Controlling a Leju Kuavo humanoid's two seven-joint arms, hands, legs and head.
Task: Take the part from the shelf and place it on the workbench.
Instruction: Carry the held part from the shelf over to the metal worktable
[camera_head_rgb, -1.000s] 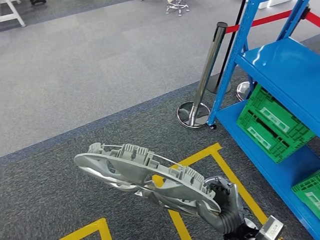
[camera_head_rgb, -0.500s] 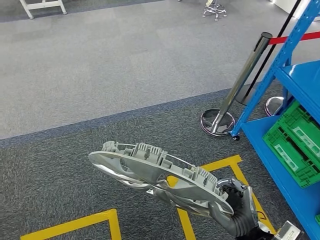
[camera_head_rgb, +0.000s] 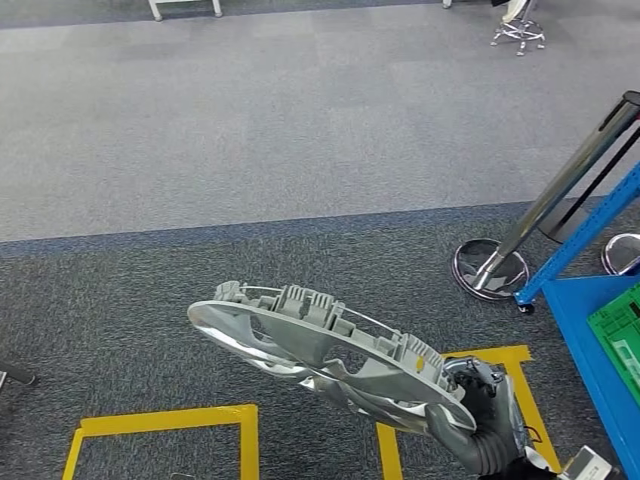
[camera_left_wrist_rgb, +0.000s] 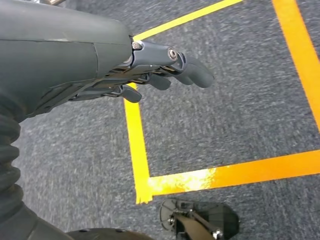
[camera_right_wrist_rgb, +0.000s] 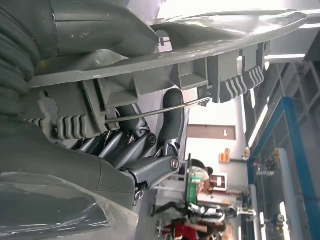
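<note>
A long grey plastic part with ribbed clips and a thin wire along its top is held out over the floor in the head view. My right hand grips it at its right end, at the lower right of the picture. In the right wrist view the same part runs across the picture and my right hand's fingers curl around its ribbed edge. My left hand hangs over the carpet with its fingers loosely extended and nothing in them. The blue shelf stands at the far right edge.
Yellow tape lines mark boxes on the dark carpet. A chrome barrier post with a round base leans beside the shelf's blue leg. A green crate sits on the shelf's low deck. Light grey carpet stretches ahead. People stand far off.
The whole view has swung left: the shelf and barrier post have slid toward the right edge. The part stays held in my right hand in the same pose.
</note>
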